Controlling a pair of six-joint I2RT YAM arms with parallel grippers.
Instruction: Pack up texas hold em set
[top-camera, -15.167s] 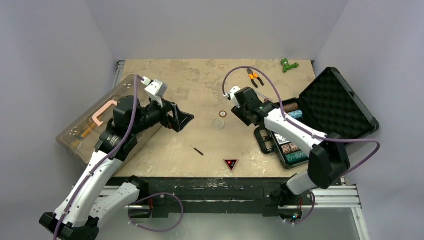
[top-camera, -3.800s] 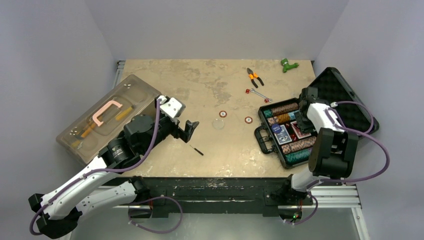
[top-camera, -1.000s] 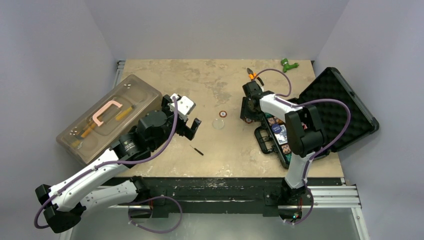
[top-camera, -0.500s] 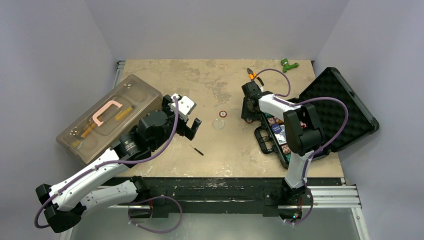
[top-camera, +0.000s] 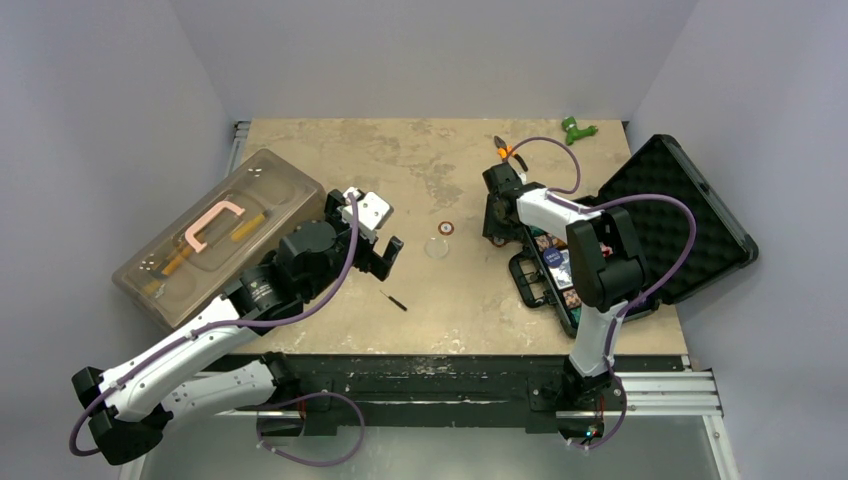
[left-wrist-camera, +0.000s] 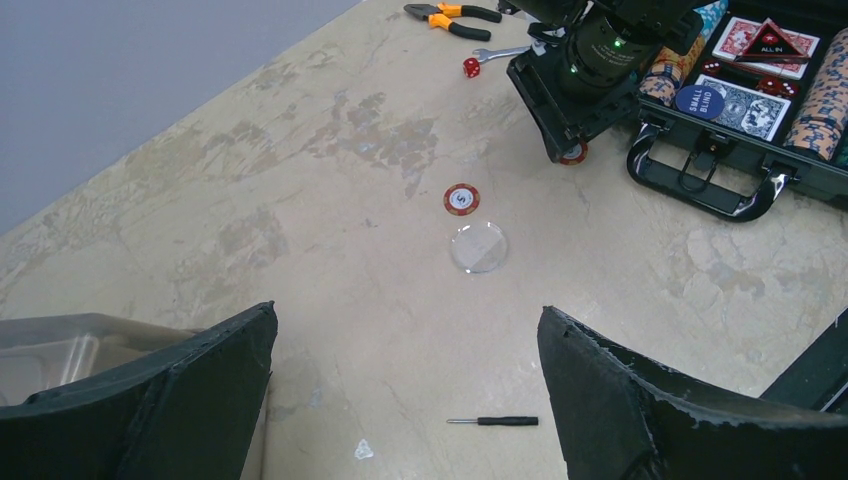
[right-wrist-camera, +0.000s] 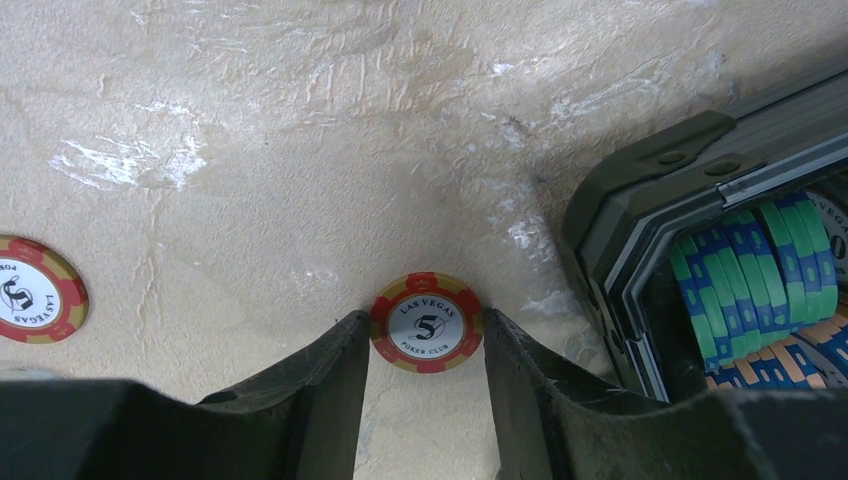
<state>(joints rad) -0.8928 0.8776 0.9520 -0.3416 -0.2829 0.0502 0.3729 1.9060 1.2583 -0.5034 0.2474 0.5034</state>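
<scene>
Beige table (top-camera: 400, 150) with toolbox (top-camera: 215, 230), open black case (top-camera: 680, 210), two poker chips (left-wrist-camera: 461, 199), clear disc (top-camera: 437, 247), screwdriver (top-camera: 394, 300), pliers (left-wrist-camera: 450, 12)

Under and ahead of the fingers (left-wrist-camera: 190, 400) of the left gripper (left-wrist-camera: 407, 312) we see a beige tabletop (left-wrist-camera: 300, 230), mottled with darker stains and pale scuffs. Beyond them, plain grey-lilac walls (top-camera: 430, 50) close in. Behind them runs a black metal frame (top-camera: 450, 365). Light is soft, even.
</scene>
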